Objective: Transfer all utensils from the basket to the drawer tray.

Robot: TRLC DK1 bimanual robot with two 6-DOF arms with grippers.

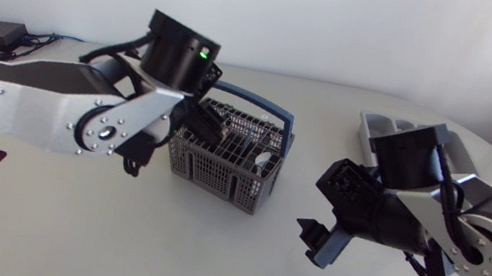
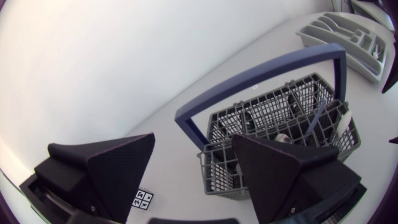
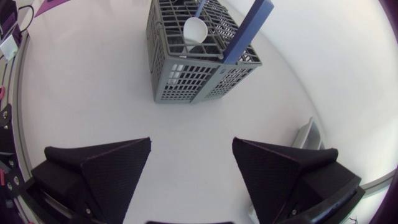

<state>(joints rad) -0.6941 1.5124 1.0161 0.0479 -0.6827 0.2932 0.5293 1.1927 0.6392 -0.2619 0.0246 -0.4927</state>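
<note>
Left gripper (image 2: 193,163) is seen spread wide, nothing held between its fingers. The grey basket (image 2: 280,121) is found just ahead of it, one near corner hidden behind a finger; whether they touch cannot be told. The drawer tray (image 2: 342,34) is spotted far ahead, beyond the basket's blue handle (image 2: 261,78). Over to the right gripper (image 3: 191,149): it too is held open and empty above bare table, the basket ahead of it and well apart. A white spoon (image 3: 194,30) is seen propped inside the basket.
</note>
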